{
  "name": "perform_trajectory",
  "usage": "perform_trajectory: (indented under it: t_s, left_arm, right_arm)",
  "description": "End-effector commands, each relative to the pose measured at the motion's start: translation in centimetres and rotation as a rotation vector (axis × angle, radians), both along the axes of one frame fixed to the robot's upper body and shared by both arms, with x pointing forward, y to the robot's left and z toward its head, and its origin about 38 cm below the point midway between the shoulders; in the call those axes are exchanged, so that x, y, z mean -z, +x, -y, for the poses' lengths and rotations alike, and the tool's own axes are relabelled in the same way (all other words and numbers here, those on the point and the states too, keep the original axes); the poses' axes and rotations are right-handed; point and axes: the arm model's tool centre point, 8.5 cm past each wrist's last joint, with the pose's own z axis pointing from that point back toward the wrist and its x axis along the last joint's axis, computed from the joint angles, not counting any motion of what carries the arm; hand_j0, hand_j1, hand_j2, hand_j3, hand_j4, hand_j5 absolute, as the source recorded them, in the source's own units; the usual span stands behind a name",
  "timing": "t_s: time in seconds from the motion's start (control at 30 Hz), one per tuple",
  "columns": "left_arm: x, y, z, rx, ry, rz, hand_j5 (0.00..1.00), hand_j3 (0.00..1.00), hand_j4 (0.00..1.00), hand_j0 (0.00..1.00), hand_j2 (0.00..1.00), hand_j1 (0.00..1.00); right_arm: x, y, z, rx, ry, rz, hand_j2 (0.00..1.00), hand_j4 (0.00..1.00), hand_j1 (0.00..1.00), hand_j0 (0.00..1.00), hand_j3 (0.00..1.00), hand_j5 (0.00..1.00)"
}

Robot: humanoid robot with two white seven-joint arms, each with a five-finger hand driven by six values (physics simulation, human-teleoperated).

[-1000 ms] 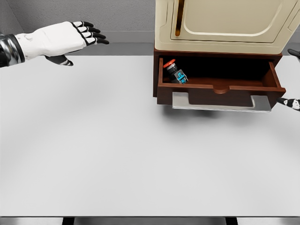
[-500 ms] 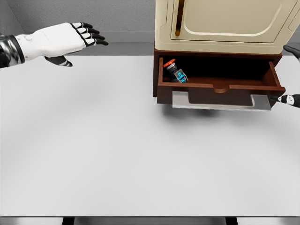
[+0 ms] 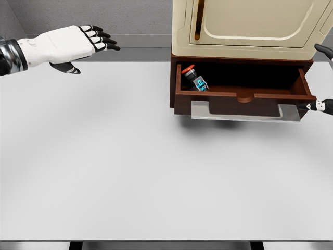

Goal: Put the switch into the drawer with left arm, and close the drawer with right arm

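Observation:
The switch (image 3: 194,77), black with a red button and a blue label, lies in the left end of the open brown drawer (image 3: 244,97). My left hand (image 3: 78,44) hovers far to the left above the table's back edge, fingers spread and holding nothing. Of my right hand only two dark fingertips show at the right picture edge: one (image 3: 315,106) touches the drawer's front right corner, another (image 3: 323,49) is higher up beside the cabinet.
The drawer sticks out from under a cream cabinet (image 3: 250,26) with a closed door, at the back right of the white table (image 3: 135,166). A grey metal handle (image 3: 244,112) hangs below the drawer front.
The drawer front has slid back a little toward the cabinet. The right fingertips have crept up and left along the drawer's right corner. The left hand has stayed put.

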Motion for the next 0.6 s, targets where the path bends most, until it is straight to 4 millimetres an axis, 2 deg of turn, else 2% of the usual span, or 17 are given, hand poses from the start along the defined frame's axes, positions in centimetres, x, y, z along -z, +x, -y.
perform_trajectory:
  t_s: [0.0, 0.07, 0.17, 0.33, 0.5, 0.57]
  left_arm:
    - [-0.1, 0.0, 0.0, -0.002, -0.005, 0.0, 1.0, 1.0, 1.0, 1.0, 1.0, 1.0]
    - [-0.1, 0.0, 0.0, -0.001, -0.006, -0.001, 1.0, 1.0, 1.0, 1.0, 1.0, 1.0]
    - [-0.1, 0.0, 0.0, -0.001, -0.006, -0.001, 1.0, 1.0, 1.0, 1.0, 1.0, 1.0]
    - [-0.1, 0.0, 0.0, -0.002, -0.005, 0.0, 1.0, 1.0, 1.0, 1.0, 1.0, 1.0]
    - [-0.1, 0.0, 0.0, -0.002, -0.005, 0.0, 1.0, 1.0, 1.0, 1.0, 1.0, 1.0]
    - [-0.1, 0.0, 0.0, -0.002, -0.005, 0.0, 1.0, 1.0, 1.0, 1.0, 1.0, 1.0]
  right_arm:
    - [0.1, -0.1, -0.2, -0.009, -0.001, -0.003, 1.0, 1.0, 1.0, 1.0, 1.0, 1.0]
    - [0.2, -0.2, -0.5, -0.017, -0.02, -0.006, 1.0, 1.0, 1.0, 1.0, 1.0, 1.0]
    - [-1.6, -0.9, -2.6, -0.082, -0.035, 0.048, 1.0, 1.0, 1.0, 1.0, 1.0, 1.0]
    - [-2.6, -2.1, -3.9, -0.128, -0.014, 0.077, 1.0, 1.0, 1.0, 1.0, 1.0, 1.0]
    - [-3.2, -2.5, -3.4, -0.139, -0.044, 0.066, 1.0, 1.0, 1.0, 1.0, 1.0, 1.0]
    - [-5.2, -2.9, -1.4, -0.079, -0.067, 0.12, 1.0, 1.0, 1.0, 1.0, 1.0, 1.0]
